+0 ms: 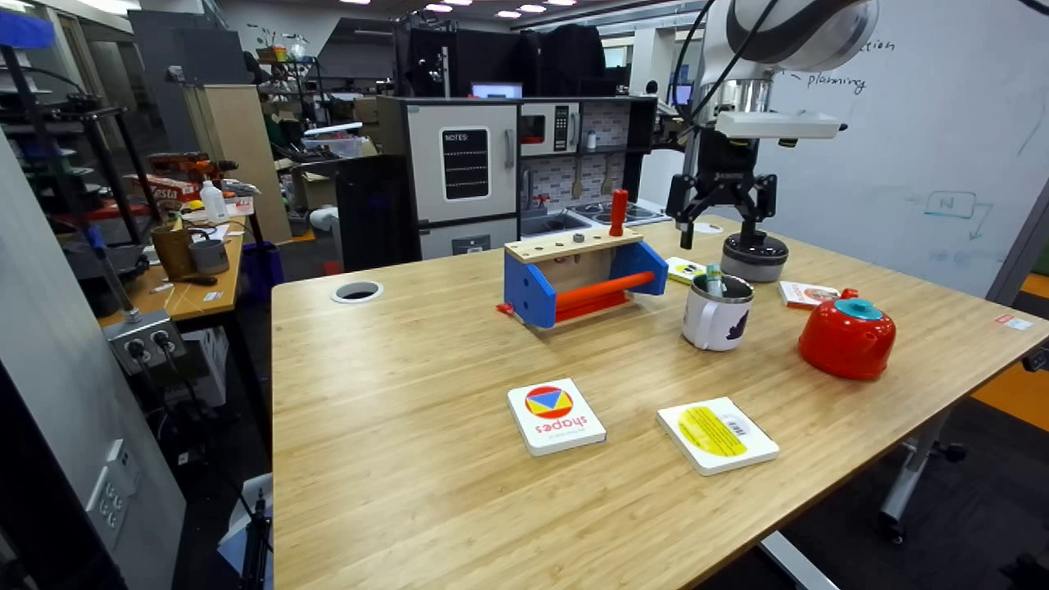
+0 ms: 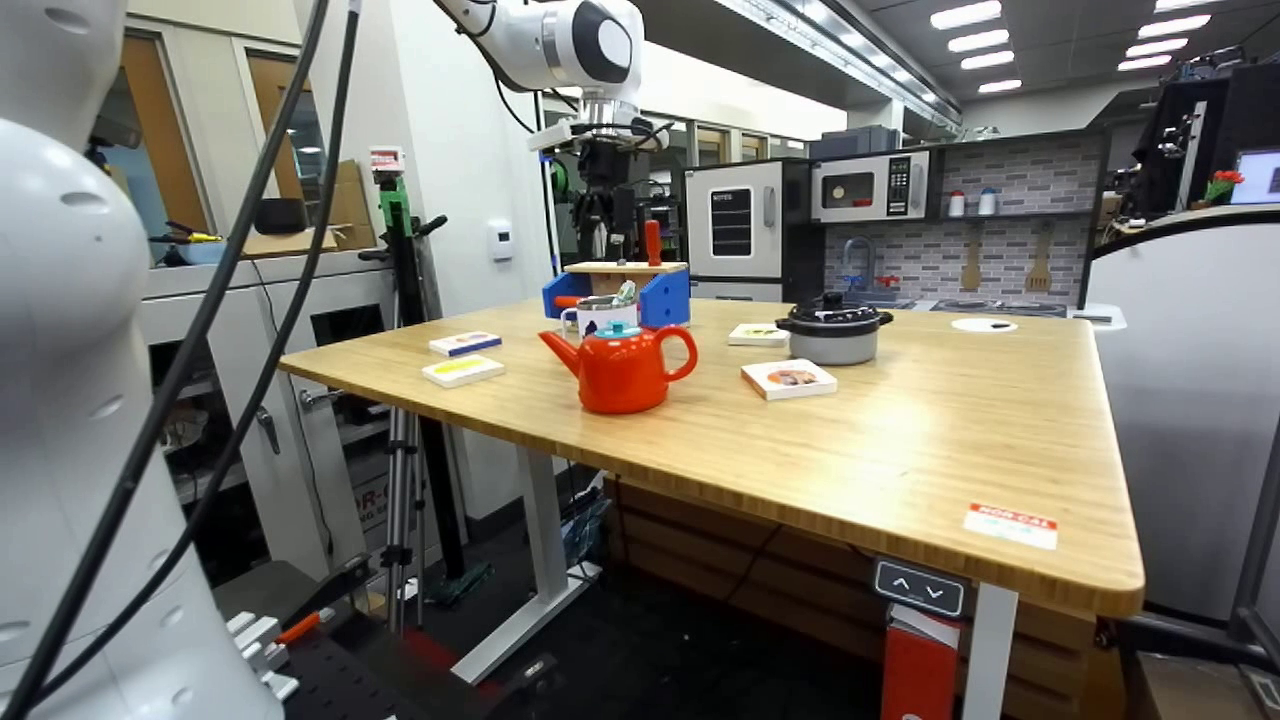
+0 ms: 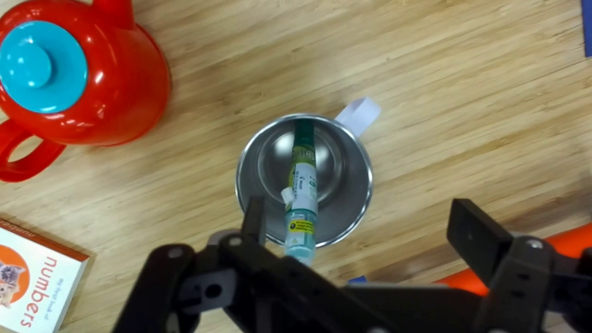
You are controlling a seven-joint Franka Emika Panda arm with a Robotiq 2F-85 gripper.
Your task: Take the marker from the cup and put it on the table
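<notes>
The cup [image 1: 706, 324] is white outside with a steel inside and one handle, and it stands upright on the light wooden table [image 1: 393, 426]. Leaning in it is the marker [image 3: 304, 185], green with a white label and a pale teal end that sticks out over the rim; its upper part [image 1: 714, 280] also shows in an exterior view. My gripper [image 3: 358, 208] is open above the cup, its fingers wide apart and holding nothing. In the wrist view the left finger [image 3: 254, 219] overlaps the cup's rim, with the marker just right of it. From an exterior view, the gripper [image 1: 718, 233] hangs higher than the marker.
A blue and orange toy bench [image 1: 537, 287] with an upright red peg [image 1: 619, 213] stands beside the cup. Near it are a red teapot [image 1: 844, 340], a lidded grey pot [image 1: 754, 260] and several small books, including a shapes book [image 1: 557, 416] and a numbers book [image 3: 37, 282].
</notes>
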